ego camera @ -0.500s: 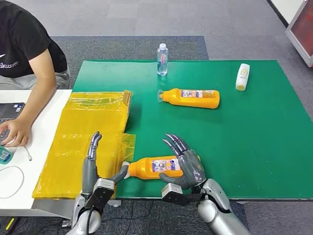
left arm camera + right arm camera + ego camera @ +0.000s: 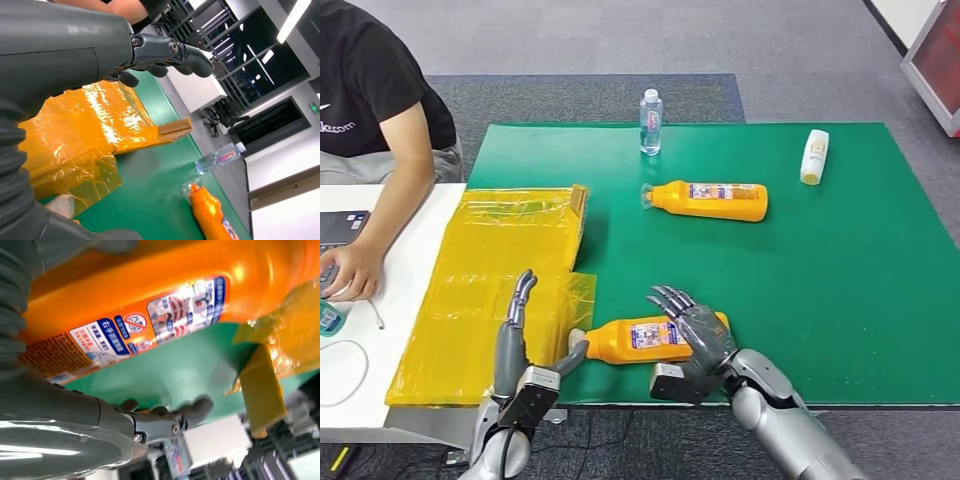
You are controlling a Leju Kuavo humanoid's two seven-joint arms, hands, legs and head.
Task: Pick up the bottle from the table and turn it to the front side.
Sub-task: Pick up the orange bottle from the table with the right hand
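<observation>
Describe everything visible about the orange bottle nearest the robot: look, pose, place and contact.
The near orange bottle looks like glossy plastic, with a white-and-blue printed label on its side. It lies on its side near the front edge of the green mat, neck pointing toward the cardboard wrapped in yellow tape. The right hand is at its base end, fingers spread above the body; a firm grip cannot be confirmed. The left hand stands by its neck, thumb close to the cap end.

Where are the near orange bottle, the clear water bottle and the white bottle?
near orange bottle [image 2: 622,340]: head view, bare orange body near the neck.
clear water bottle [image 2: 650,122]: head view, its labelled middle.
white bottle [image 2: 814,157]: head view, mid-body.
</observation>
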